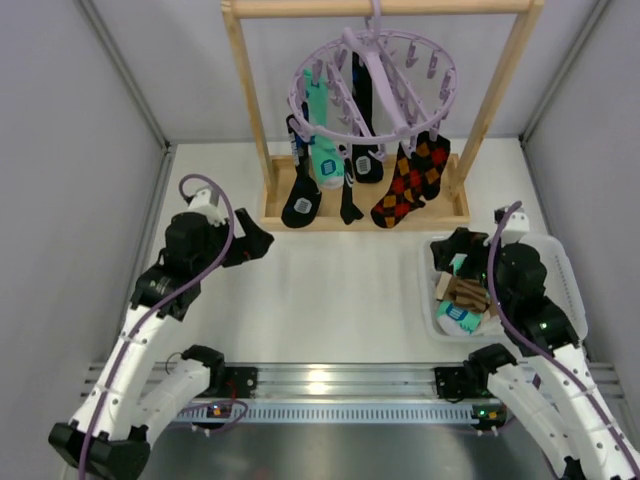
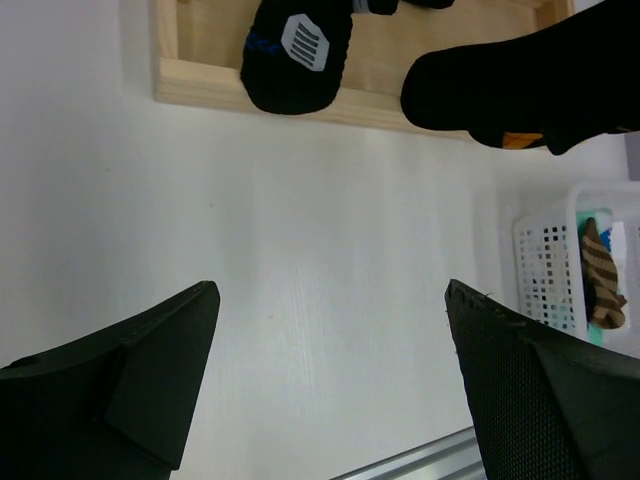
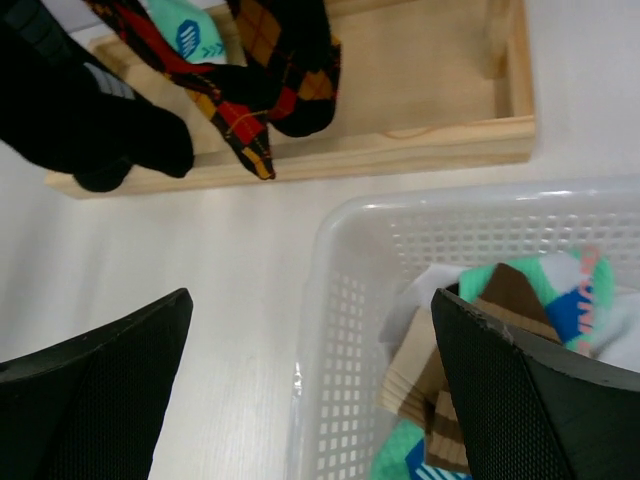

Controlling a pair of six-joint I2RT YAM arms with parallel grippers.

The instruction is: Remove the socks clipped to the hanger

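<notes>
Socks [image 1: 301,203] hang clipped to the lavender hanger [image 1: 375,85], which is hooked on the wooden rack [image 1: 248,100] at twelve o'clock on the table [image 1: 340,290]. The argyle pair [image 1: 410,182] is toward one o'clock, and the black ones and a teal-white sock [image 1: 326,150] toward eleven. The left gripper [image 1: 252,242] hovers at nine o'clock over bare tabletop, jaws spread wide with nothing between them, while the right gripper [image 1: 455,245], just as wide and empty, hangs at four o'clock over the rim of the white basket [image 1: 572,275], where a brown striped sock [image 1: 463,293] lies.
</notes>
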